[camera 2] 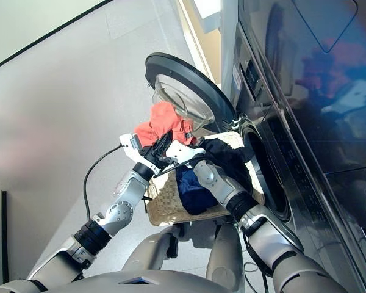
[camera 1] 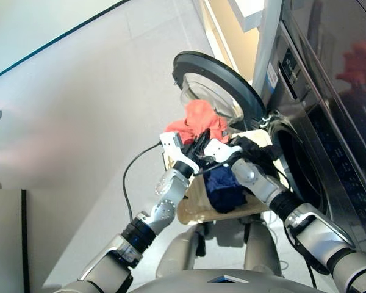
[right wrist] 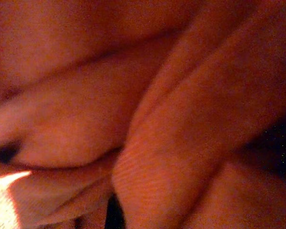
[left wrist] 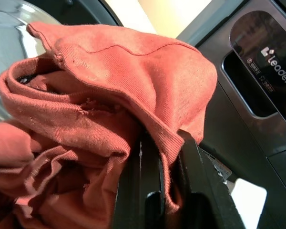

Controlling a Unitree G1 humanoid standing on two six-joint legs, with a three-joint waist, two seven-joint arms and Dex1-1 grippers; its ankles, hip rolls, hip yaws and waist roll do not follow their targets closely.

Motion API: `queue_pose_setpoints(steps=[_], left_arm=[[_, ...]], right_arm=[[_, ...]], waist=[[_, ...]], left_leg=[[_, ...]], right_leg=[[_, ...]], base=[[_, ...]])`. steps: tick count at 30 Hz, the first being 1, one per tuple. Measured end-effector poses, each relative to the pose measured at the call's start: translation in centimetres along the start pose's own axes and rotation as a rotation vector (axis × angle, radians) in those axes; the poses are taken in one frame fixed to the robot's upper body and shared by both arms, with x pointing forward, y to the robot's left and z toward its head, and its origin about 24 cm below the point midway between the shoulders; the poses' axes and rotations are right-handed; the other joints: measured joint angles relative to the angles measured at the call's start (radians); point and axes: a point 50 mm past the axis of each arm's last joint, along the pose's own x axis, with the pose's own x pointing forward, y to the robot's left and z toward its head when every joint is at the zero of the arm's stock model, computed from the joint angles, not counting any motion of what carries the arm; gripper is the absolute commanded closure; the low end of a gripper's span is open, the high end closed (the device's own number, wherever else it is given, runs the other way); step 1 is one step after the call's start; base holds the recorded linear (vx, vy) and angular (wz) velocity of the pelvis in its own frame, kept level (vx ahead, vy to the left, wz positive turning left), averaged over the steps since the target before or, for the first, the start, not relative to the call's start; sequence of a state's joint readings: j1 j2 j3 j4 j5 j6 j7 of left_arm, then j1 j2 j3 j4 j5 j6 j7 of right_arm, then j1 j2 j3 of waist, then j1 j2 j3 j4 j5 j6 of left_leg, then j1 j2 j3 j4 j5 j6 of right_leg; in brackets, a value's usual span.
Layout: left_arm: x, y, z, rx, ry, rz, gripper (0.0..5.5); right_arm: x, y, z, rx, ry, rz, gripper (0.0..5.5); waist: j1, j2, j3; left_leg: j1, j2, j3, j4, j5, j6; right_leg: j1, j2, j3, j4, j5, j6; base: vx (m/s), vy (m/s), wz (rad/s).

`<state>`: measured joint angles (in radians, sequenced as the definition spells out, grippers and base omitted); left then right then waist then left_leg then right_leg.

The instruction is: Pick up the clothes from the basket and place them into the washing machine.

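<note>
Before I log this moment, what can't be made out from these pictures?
- Right gripper fingers: in the right wrist view the orange-red garment fills the picture, so open or shut cannot be told.
- Inside of the washing machine drum: in the head views it is too dark and oblique to show.
- Basket contents: the robot's arms cover part of the navy garment and black garment.

You are looking at two arms with silver-grey shells and black ribbed bands at the joints. Left arm: rounded silver segments, a black cable looping off it, white wrist block. Right arm: same finish, white housing behind its black-fingered pincer.
</note>
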<state>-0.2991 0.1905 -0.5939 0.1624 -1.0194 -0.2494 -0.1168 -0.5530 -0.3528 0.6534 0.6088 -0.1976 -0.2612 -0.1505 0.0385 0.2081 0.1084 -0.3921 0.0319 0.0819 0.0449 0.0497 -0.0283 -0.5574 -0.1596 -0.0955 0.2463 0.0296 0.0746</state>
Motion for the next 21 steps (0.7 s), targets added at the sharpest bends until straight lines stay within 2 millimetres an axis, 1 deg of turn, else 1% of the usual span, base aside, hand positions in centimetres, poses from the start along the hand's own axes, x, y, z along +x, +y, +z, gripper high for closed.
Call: queue_pose_setpoints(steps=[3,4,5,9,10,12,13,15,18,21], left_arm=[[-0.1,0.4,0.4,0.013,-0.014,0.010,0.00],[-0.1,0.7,0.7,0.017,-0.027,0.026,0.00],[-0.3,1.1,1.1,0.018,-0.057,0.058,0.00],[-1.1,3.8,3.2,0.044,-0.165,0.218,0.00],[-1.4,4.7,3.6,0.049,-0.189,0.270,0.00],[-2.2,6.3,4.2,0.075,-0.220,0.372,0.00],[-2.6,7.2,4.2,0.112,-0.219,0.437,0.00],[-3.7,9.0,3.4,0.195,-0.169,0.566,0.00],[-4.6,10.0,2.5,0.293,-0.105,0.633,0.00],[-5.2,10.7,1.5,0.342,-0.055,0.688,0.00]], right_arm=[[-0.7,-0.2,-0.9,0.044,0.038,-0.056,5.50],[-1.2,-0.3,-1.5,0.059,0.064,-0.081,5.50],[-1.5,-0.6,-1.8,0.078,0.076,-0.112,5.50],[-3.3,-0.9,-4.0,0.084,0.167,-0.155,5.50],[-3.9,-0.9,-4.5,0.093,0.190,-0.171,5.50],[-4.8,-0.9,-5.4,0.114,0.232,-0.202,5.50],[-5.2,-1.0,-5.7,0.127,0.249,-0.223,5.50],[-5.8,-1.2,-6.5,0.146,0.289,-0.268,5.50],[-6.2,-2.1,-7.2,0.203,0.327,-0.368,5.50],[-6.2,-2.9,-7.5,0.262,0.352,-0.477,5.50]], waist=[[-0.012,-0.001,0.000],[-0.016,-0.002,0.001],[-0.017,-0.003,0.001],[-0.036,-0.011,0.007],[-0.040,-0.017,0.011],[-0.042,-0.029,0.016],[-0.042,-0.035,0.019],[-0.042,-0.040,0.023],[-0.041,-0.050,0.029],[-0.041,-0.057,0.035]], left_leg=[[0.000,0.000,0.000,-0.005,0.000,0.000],[-0.001,-0.001,0.001,-0.008,0.002,0.000],[-0.001,0.000,0.002,-0.010,0.002,0.000],[-0.004,-0.001,0.003,-0.013,0.002,0.000],[-0.005,-0.001,0.004,-0.013,0.002,0.000],[-0.017,-0.001,0.007,-0.014,0.001,0.000],[-0.024,-0.002,0.010,-0.014,0.002,0.000],[-0.041,-0.002,0.015,-0.012,0.002,0.000],[-0.071,-0.004,0.020,-0.010,0.003,0.001],[-0.102,-0.006,0.028,-0.010,0.004,0.001]], right_leg=[[-0.003,0.000,0.000,-0.001,-0.001,0.000],[-0.006,0.001,0.001,0.000,-0.002,0.001],[-0.007,0.001,0.001,0.000,-0.003,0.001],[-0.012,0.002,0.002,0.001,-0.005,0.002],[-0.015,0.002,0.003,0.002,-0.005,0.002],[-0.032,0.002,0.009,0.007,-0.007,0.003],[-0.044,0.002,0.013,0.012,-0.007,0.003],[-0.064,0.002,0.017,0.016,-0.003,-0.003],[-0.099,0.002,0.023,0.022,-0.001,-0.005],[-0.137,0.001,0.032,0.029,0.001,-0.006]], base=[[0.000,0.000,0.000],[0.000,0.000,0.000],[0.000,0.000,0.000],[0.000,0.000,0.000],[0.000,0.000,0.000],[-0.030,0.006,-0.024],[-0.070,0.012,-0.061],[-0.059,0.022,-0.037],[-0.043,0.018,-0.013],[-0.064,0.032,-0.022]])
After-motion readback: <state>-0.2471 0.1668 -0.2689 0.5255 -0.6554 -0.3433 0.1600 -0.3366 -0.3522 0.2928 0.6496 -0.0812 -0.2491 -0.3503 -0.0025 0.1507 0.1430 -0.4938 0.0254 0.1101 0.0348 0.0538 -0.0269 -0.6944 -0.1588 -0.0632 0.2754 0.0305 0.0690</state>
